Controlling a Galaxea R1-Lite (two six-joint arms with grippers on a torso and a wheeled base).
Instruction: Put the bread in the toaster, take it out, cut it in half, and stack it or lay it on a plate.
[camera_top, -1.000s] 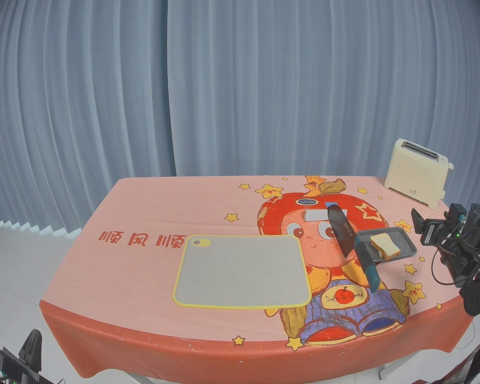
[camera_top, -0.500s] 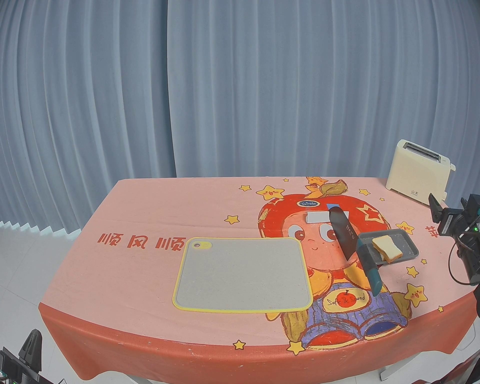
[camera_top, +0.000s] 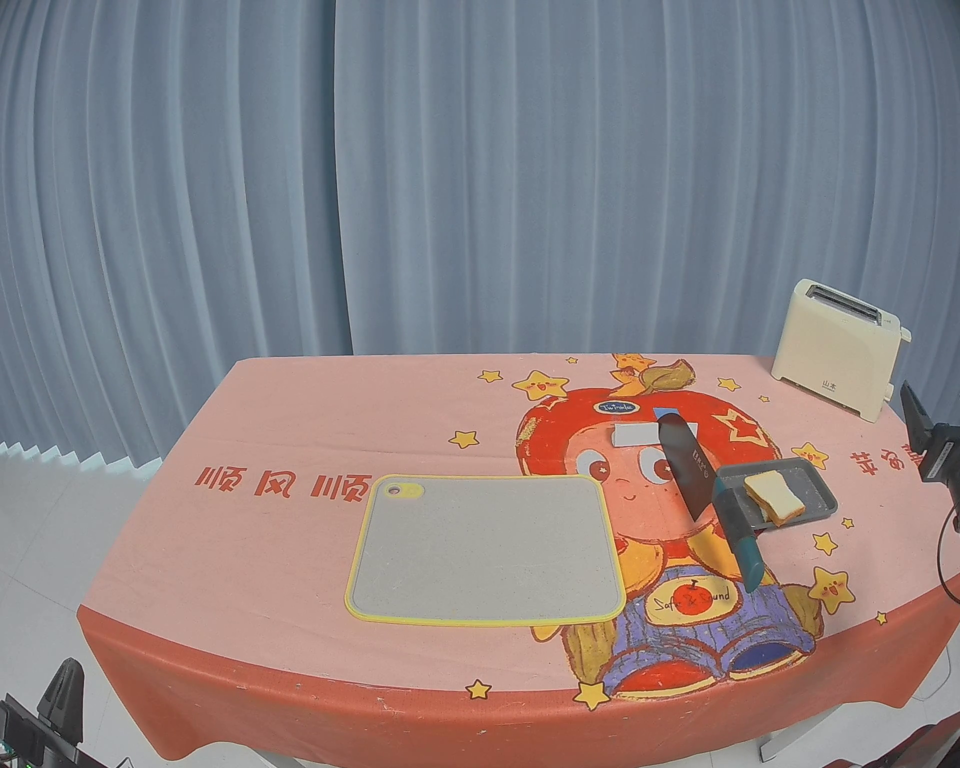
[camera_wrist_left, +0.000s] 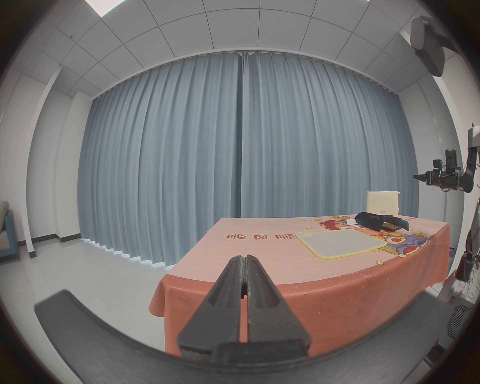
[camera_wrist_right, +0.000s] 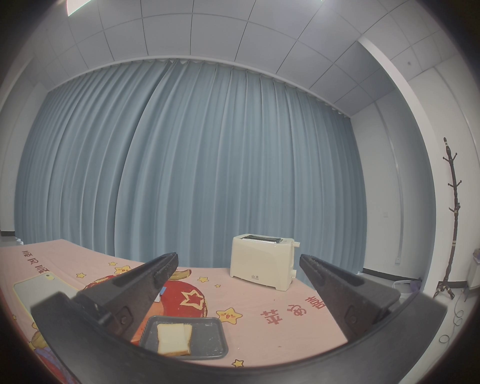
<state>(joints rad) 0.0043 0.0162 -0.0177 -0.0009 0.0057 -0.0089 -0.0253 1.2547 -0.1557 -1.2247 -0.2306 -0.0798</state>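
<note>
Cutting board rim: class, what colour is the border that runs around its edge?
Yellow, running around the grey cutting board. The head view shows it best.

Yellow-rimmed grey plastic cutting board (camera_top: 485, 548) front-centre on orange cloth-covered table (camera_top: 300, 420) | teal-handled dark knife (camera_top: 712, 500) right of it, at left edge of dark rectangular tray (camera_top: 815, 490) | 2 pale square bread slices (camera_top: 774, 497) in tray | cream boxy toaster (camera_top: 838, 347) behind tray, far right

Cloth (camera_top: 300, 420): large red characters (camera_top: 283, 481) near left edge, more near right edge. Toaster (camera_top: 835, 345) front, knife (camera_top: 688, 468) blade: small marks, unreadable.
</note>
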